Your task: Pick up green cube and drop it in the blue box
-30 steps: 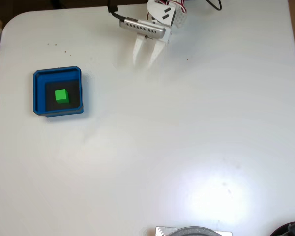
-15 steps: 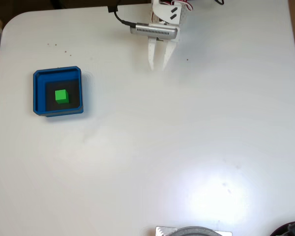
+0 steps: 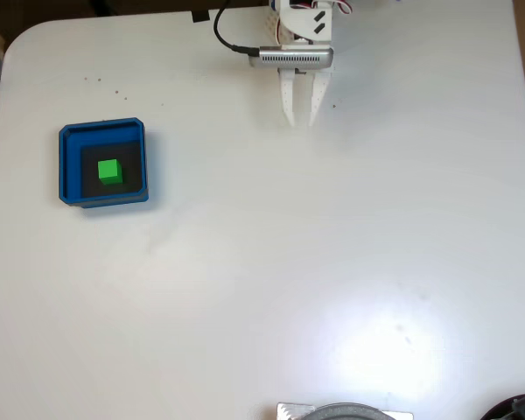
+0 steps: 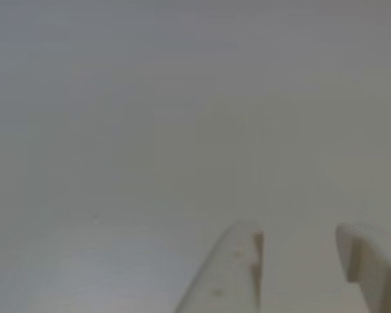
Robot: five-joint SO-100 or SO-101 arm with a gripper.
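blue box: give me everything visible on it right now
The blue box is a square, shallow, open-topped tray with thick blue walls, clipped corners and a dark inner floor; it looks like matte plastic. It sits flat and upright on the white table, near the left edge in the fixed view. The green cube rests on its floor, roughly centred and apart from the walls. Nothing else touches it; the gripper is far off to the upper right, over bare table.
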